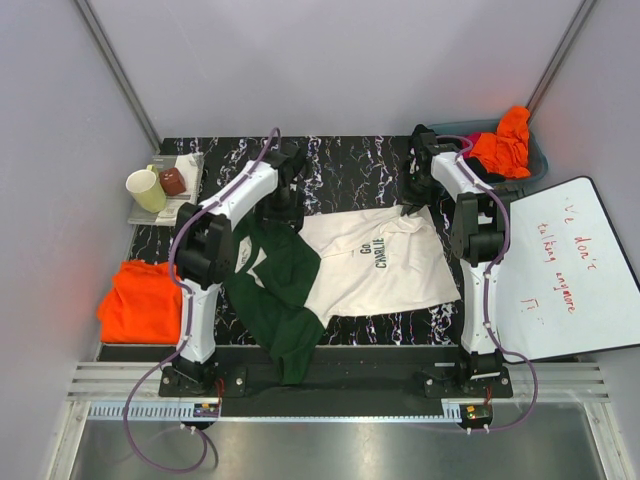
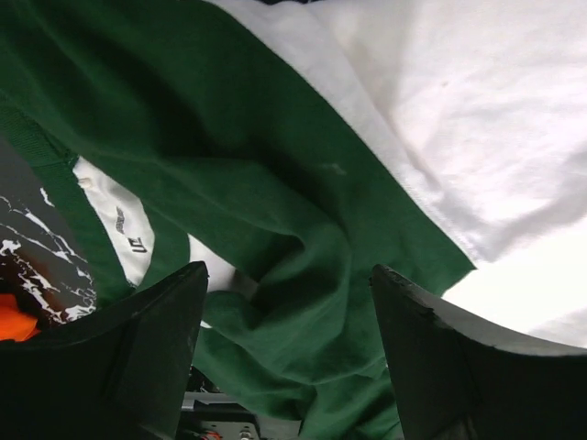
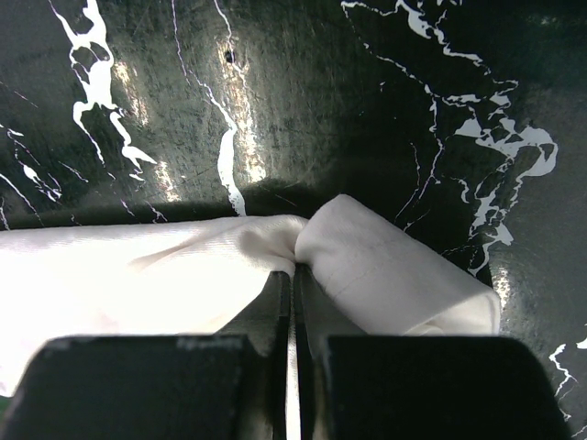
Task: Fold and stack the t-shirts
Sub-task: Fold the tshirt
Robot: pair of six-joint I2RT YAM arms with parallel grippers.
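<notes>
The cream t-shirt (image 1: pixel 385 262) with dark green sleeves (image 1: pixel 275 300) and dark lettering lies spread and crumpled on the black marbled table (image 1: pixel 350 165). My left gripper (image 1: pixel 284 207) hangs over its far left part. In the left wrist view this gripper (image 2: pixel 289 307) is open, with bunched green sleeve cloth (image 2: pixel 275 211) under the wide-apart jaws. My right gripper (image 1: pixel 411 207) is at the shirt's far right corner. In the right wrist view this gripper (image 3: pixel 293 272) is shut on a pinched fold of the cream cloth (image 3: pixel 385 270).
A folded orange shirt (image 1: pixel 140 300) lies at the table's left edge. A grey bin (image 1: pixel 536 160) at the back right holds orange, magenta and dark shirts. A white board with red writing (image 1: pixel 560 265) lies at the right. A cream mug (image 1: pixel 147 190) and a tray (image 1: pixel 187 165) sit at the back left.
</notes>
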